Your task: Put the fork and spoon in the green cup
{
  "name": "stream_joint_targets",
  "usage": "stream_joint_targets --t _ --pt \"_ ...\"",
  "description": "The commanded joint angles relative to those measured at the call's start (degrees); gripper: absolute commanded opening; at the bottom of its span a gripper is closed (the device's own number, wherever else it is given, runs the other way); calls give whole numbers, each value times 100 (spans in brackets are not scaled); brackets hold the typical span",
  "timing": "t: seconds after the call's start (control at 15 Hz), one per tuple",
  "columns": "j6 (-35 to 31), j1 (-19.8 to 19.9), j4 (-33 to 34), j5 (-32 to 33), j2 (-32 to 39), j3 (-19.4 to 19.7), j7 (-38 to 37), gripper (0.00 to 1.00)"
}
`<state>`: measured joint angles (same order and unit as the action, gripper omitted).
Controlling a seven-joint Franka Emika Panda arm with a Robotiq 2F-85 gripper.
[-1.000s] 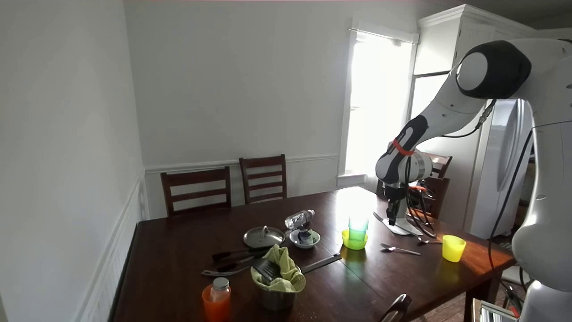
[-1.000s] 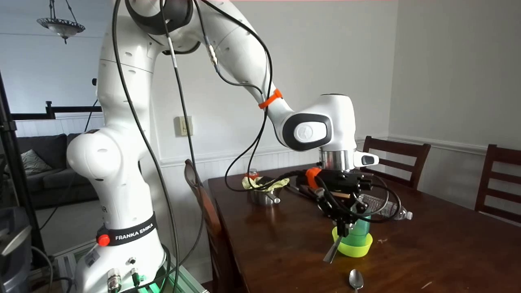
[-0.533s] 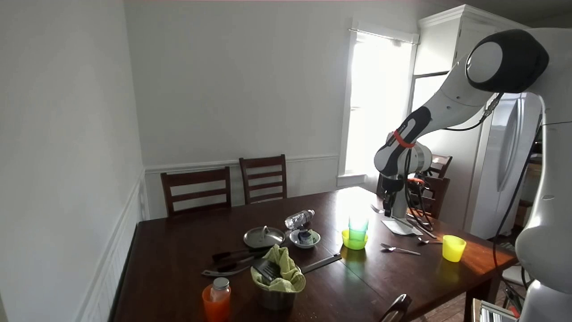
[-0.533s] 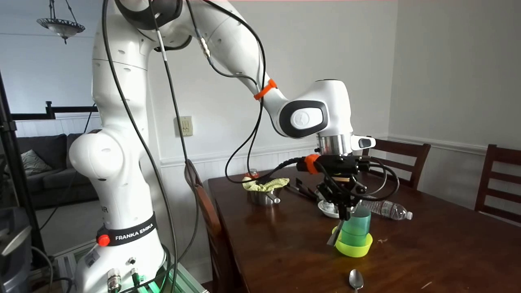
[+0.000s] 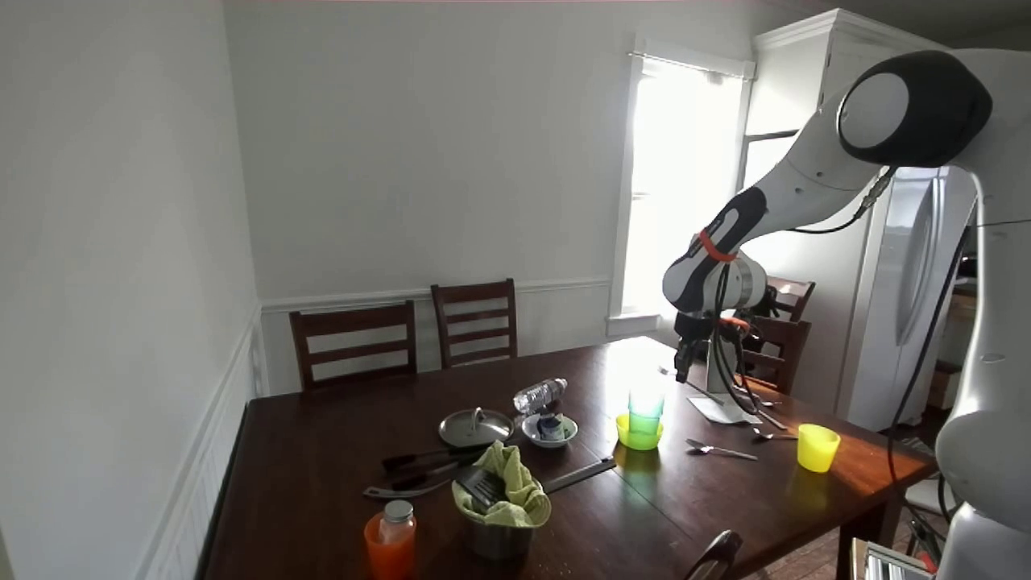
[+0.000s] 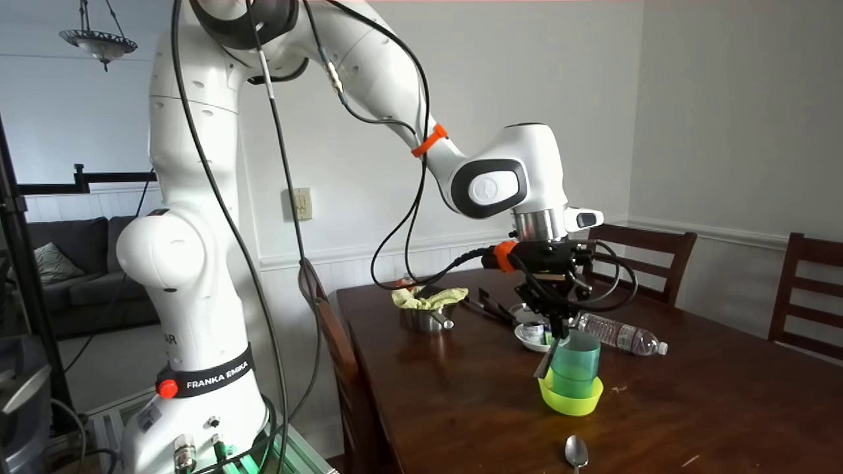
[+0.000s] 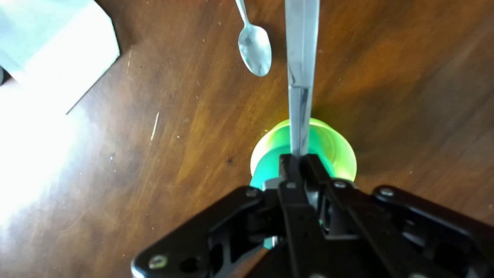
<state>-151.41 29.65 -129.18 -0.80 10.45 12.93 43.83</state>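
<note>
- Compared with half a second ago, the fork (image 7: pixel 302 69) and the claw (image 7: pixel 297 161) are sitting higher and nearer the green cup (image 6: pixel 577 361); the cup and the spoon (image 7: pixel 255 50) are staying put.
- The fork, which I am naming from the task since its head is unclear, is slanting, its handle sloping down and away from the claw. Lowering it like this is risking a catch on the cup's rim.
- The claw is pinching the handle, jaws nearly together on the thin metal. Such a narrow hold is probably letting the fork swivel if it is bumping anything.
- The green cup is standing in a lime bowl (image 6: pixel 571 403); the claw is hanging only beside it, not over its mouth. Misjudging that is inviting a topple.
- The spoon is lying flat on the table (image 6: pixel 658 421) near the bowl. Swinging the handle low is risking a knock to it, and its flatness is promising a tricky pick-up later.
- Beyond the cup, apart from it, a bottle (image 6: pixel 622 334) is lying on its side; a toppling cup may be setting it rolling.
- Farthest out, the window (image 5: pixel 685 201) is glaring and washing out the cup's upper part in an exterior view, making the rim harder to judge.
</note>
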Motion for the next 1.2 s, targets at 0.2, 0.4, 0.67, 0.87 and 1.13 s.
stream_joint_targets --t 0.2,0.4,0.67,0.87,1.13 --pt "-776 -9 279 -1030 185 -123 416 3" --pt "-1079 132 435 -1671 324 -428 770 3" --pt "-1329 276 737 -2408 553 -804 1252 3" --pt "-1487 478 959 -2954 729 -1150 1713 3" --pt "-1683 693 1056 -3331 1041 -1447 2125 3"
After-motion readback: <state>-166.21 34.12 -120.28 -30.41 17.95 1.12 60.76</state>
